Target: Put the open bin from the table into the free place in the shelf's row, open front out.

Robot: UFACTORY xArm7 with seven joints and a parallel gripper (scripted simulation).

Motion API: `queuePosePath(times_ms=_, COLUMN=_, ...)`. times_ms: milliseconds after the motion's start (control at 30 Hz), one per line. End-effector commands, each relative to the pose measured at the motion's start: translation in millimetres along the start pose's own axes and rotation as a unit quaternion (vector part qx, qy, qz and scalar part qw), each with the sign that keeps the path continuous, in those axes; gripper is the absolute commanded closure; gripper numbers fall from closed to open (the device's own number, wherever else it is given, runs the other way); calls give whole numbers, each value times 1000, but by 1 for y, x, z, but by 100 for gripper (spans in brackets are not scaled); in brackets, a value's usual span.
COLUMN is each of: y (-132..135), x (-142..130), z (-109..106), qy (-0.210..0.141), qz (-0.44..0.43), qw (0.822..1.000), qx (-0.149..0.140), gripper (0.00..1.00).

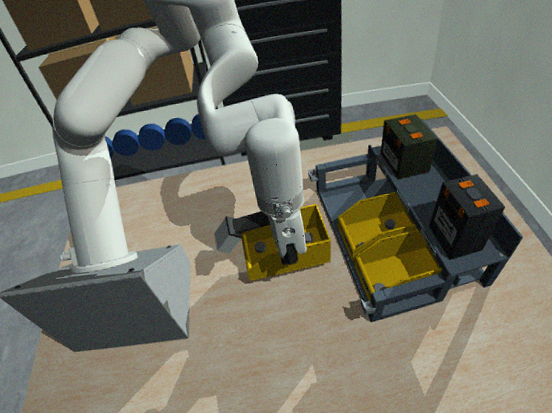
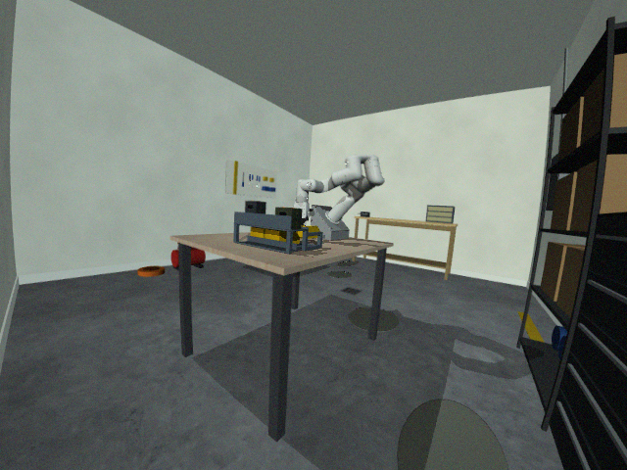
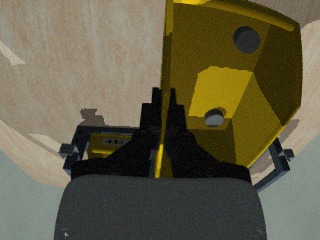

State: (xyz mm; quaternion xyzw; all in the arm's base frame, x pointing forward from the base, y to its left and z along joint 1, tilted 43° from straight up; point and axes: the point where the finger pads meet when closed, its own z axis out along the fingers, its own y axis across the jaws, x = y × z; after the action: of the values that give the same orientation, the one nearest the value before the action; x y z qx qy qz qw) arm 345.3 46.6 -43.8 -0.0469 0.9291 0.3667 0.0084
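Note:
My gripper points straight down and is shut on the near side wall of the yellow open bin. The thin wall stands between the fingers in the wrist view. The bin hangs about level a little above the table, just left of the grey shelf. Two grey round parts lie inside the bin. Two more yellow bins stand in a row on the shelf. The free place is at the far end of the row.
Two dark boxes with orange tabs stand on the shelf's upper board behind the bins. The robot's grey base is on the table's left. A black drawer cabinet and a rack with cartons stand behind the table.

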Motion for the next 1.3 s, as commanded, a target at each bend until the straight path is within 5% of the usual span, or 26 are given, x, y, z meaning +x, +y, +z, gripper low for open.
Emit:
queuePosePath(times_ms=0, y=-1, x=-1, z=-2, qy=-2, qz=0, qw=1000, qx=1, gripper=100)
queuePosePath(times_ms=1267, y=32, x=2, z=-1, qy=-2, qz=0, qw=1000, qx=1, gripper=100)
